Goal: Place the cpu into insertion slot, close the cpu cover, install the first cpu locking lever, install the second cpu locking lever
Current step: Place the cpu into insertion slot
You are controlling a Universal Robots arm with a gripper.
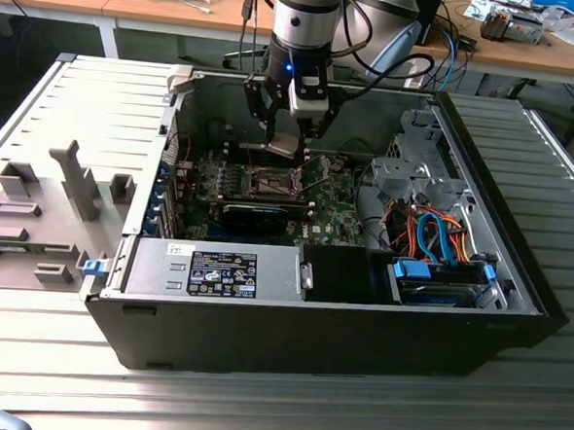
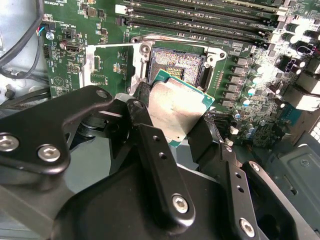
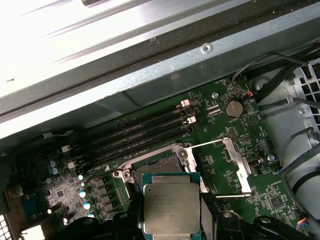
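Gripping the cpu (image 2: 177, 107) by its edges between the gripper's (image 1: 284, 137) black fingers (image 2: 150, 145), metal top showing in both wrist views. Holding it slightly tilted just above the open insertion slot (image 2: 177, 62) on the green motherboard (image 2: 60, 65), not touching. Cpu cover (image 3: 239, 167) flipped open beside the slot.

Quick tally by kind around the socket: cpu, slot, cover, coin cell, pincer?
cpu: 1, held above the board
insertion slot: 1, empty
cpu cover: 1, swung open
coin cell: 1
pincer: 1, shut on the cpu
Total: 5
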